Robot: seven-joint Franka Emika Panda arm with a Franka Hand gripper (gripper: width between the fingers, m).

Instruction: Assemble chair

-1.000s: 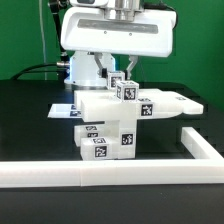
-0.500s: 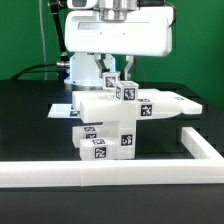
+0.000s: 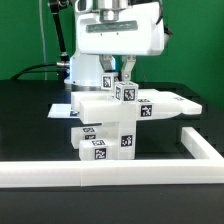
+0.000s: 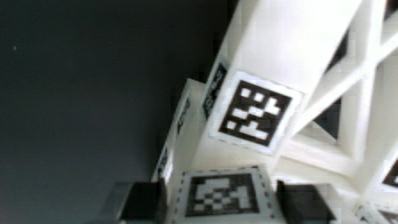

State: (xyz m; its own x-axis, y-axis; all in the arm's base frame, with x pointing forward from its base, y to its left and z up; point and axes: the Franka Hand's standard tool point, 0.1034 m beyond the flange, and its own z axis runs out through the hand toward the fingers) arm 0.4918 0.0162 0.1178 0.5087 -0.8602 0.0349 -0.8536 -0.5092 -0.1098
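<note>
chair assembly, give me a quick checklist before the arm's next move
1. End effector directly above the small tagged block: ok.
2. Fingers closed on that block: ok.
3. Chair back lying flat across the stack: ok.
4. Lower tagged blocks lying level behind the border rail: ok.
5. Block seated fully in its joint: cannot tell.

chair (image 3: pixel 112 118): white plastic, smooth, matt | table (image 3: pixel 30 120): black, matt
</note>
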